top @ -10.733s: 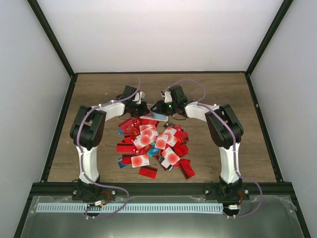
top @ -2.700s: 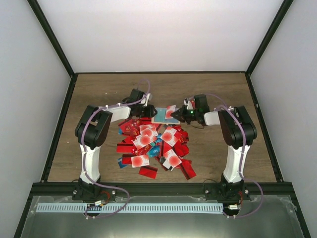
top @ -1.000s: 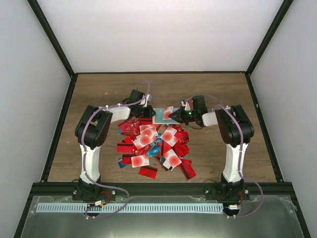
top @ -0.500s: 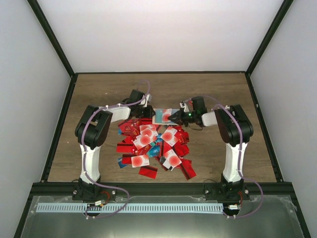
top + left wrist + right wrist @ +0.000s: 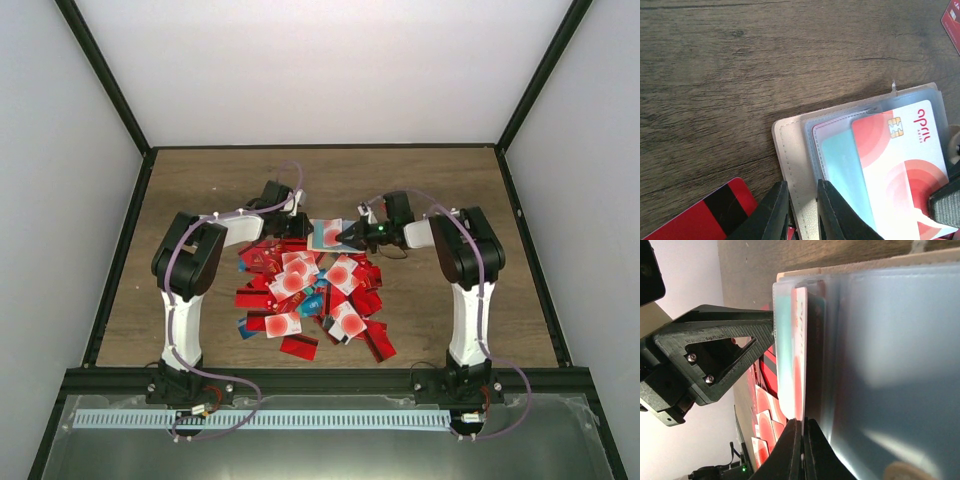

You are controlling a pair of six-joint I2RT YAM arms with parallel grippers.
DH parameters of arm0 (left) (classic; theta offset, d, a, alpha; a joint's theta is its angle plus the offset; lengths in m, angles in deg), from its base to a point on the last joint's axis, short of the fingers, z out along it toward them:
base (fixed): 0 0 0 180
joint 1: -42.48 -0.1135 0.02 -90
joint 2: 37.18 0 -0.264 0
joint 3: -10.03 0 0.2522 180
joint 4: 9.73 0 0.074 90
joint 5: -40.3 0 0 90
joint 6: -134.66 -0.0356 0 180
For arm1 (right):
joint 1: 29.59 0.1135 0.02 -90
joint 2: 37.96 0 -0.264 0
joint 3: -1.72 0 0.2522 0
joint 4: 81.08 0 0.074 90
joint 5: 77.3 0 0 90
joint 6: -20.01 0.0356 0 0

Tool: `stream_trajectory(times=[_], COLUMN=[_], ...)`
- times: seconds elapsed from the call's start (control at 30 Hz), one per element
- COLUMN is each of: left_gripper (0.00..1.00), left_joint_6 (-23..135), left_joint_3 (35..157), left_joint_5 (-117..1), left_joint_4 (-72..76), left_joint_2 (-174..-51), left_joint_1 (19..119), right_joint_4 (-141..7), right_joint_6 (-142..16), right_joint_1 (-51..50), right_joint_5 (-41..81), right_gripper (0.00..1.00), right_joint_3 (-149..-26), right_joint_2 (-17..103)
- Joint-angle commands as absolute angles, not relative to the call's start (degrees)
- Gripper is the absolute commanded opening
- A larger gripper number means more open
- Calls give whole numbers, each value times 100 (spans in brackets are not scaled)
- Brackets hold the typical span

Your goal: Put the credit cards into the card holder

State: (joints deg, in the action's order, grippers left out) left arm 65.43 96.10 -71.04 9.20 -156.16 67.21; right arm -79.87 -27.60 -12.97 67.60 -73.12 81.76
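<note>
**Left wrist view: white card partway into the holder**

The left gripper (image 5: 801,215) was pinching the stitched near edge of the card holder (image 5: 790,155), its 2 fingers straddling the beige flap. That grip probably kept the holder from sliding on the table (image 5: 200,180) while a card was pushed into it. The holder lay flat at the far edge of the pile of credit cards (image 5: 305,290), between the 2 arms.

The right gripper (image 5: 801,450) was pressed together on the trailing end of 1 white card (image 5: 900,165) with red blots. It held the card level with the clear pocket (image 5: 880,340) so the leading edge could slip under the plastic. A teal card (image 5: 842,170) already sat in the pocket, beneath the white one. How deep the white card had gone could not be told exactly; much of it lay over the holder.

Compared with 2.7 seconds before, the right gripper had moved left toward the holder, and the white card no longer hung beside it. The left gripper had hardly shifted.
</note>
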Motion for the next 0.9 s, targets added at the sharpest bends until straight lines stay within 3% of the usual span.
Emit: stream_trajectory(times=[0.0, 0.63, 0.87], left_gripper=[19, 18, 18], left_joint_6=[6505, 6514, 6505], left_joint_3=[9518, 9499, 9489], left_joint_5=[-7167, -7229, -7220], left_joint_4=[1381, 1344, 1326], left_joint_2=[-15914, -15944, -15961], left_joint_1=[6770, 6768, 6770], right_joint_4=[-7868, -7771, -6899], right_joint_6=[-2837, -2737, -3304], right_joint_1=[-1298, -1016, -1020], right_joint_5=[6948, 7087, 6678], right_gripper=[1, 1, 18], right_joint_3=[-7572, -7876, -8089], right_joint_2=[8409, 8684, 8448])
